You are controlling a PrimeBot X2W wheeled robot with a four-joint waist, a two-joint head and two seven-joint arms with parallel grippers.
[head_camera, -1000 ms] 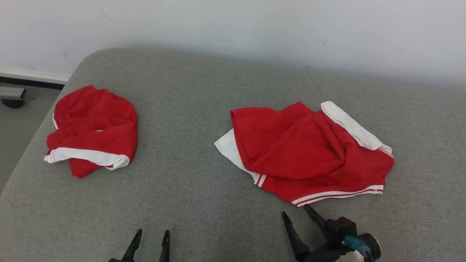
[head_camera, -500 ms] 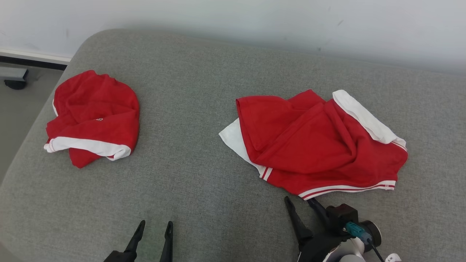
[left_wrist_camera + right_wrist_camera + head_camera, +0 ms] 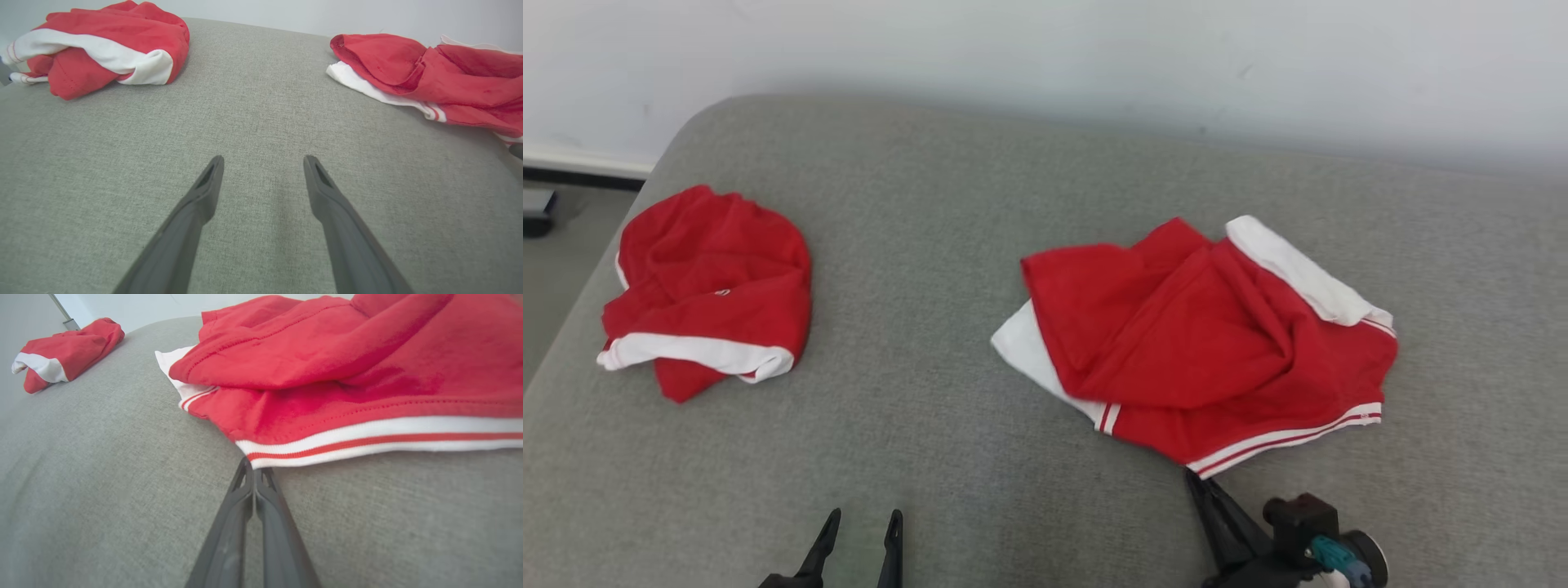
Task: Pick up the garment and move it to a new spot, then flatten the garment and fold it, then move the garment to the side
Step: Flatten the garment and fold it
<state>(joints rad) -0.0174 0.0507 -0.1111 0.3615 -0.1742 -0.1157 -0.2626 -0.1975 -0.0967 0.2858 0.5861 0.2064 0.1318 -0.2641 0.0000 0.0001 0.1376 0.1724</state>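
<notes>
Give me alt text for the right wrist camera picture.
The right gripper, jaws shut, sits at the striped hem corner of a rumpled red garment on a grey cushion. A second red bundle lies at upper left.

Red and white garment [image 3: 1209, 351] at centre right of soft matt cloth, grey cushion [image 3: 947, 245] of rough woven matt fabric

The left claw [image 3: 263, 160] stood wide open, its two dark fingers spread above the grey fabric bench [image 3: 261, 102], with bare fabric between them. A bundled red-and-white garment [image 3: 102, 45] lay at upper left. A flatter red garment [image 3: 441, 77] with a white edge lay at upper right, well apart from it.
</notes>
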